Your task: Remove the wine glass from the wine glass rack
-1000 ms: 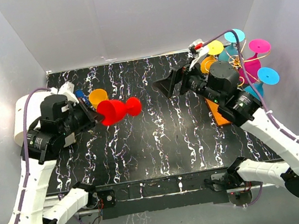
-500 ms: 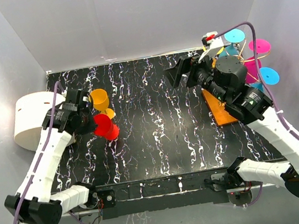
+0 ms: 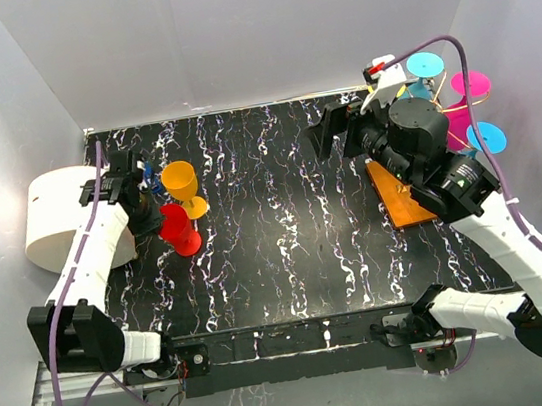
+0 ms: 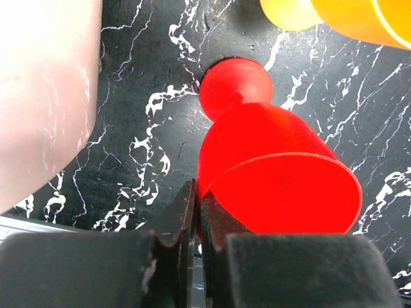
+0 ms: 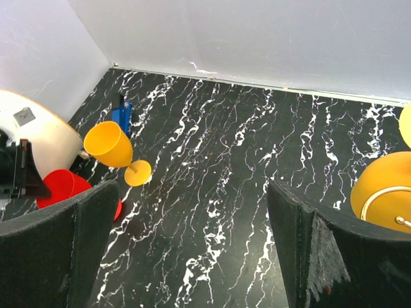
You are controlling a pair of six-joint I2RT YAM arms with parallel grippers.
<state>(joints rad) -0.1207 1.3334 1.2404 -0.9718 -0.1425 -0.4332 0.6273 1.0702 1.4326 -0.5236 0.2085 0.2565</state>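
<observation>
A white cylinder [image 3: 57,228] stands at the far left of the black marbled table [image 3: 278,252]. Just to its right, the left gripper [image 4: 198,196] is clenched on the rim of the red wine glass [image 4: 270,167], and the foot of this glass rests on the table. The orange wine glass [image 3: 180,182] stands just beside it, on the far side. The right gripper [image 3: 334,132] hangs over the far middle with its jaws spread wide and nothing between them. At the right is the wine glass rack [image 3: 405,207], where cyan glasses [image 3: 424,65] and magenta glasses [image 3: 469,84] hang.
</observation>
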